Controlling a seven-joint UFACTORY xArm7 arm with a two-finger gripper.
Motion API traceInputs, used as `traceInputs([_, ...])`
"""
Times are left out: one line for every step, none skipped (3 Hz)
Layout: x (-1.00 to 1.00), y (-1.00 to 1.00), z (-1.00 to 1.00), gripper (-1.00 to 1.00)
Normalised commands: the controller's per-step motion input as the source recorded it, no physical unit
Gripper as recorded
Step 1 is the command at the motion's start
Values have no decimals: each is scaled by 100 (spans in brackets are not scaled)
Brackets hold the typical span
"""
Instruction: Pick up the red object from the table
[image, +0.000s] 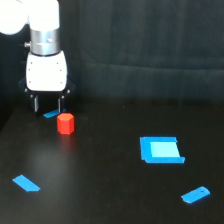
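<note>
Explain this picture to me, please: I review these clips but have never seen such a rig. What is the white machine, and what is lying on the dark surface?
The white machine is a robot arm ending in a gripper with two thin fingers, seen by one camera off the arm. Its fingers hang open and hold nothing. Just to the exterior view's right of them the red object stands on the black table. Flat blue pieces lie around: a large square one, a small strip, another, and one by the fingers.

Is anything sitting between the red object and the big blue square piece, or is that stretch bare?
Bare: in the exterior view only black table shows between the red object and the blue square piece.
</note>
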Motion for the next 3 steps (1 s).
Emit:
traceInputs([2, -9, 4, 87])
traceInputs([33, -79, -20, 89])
traceInputs([52, -80, -13, 96])
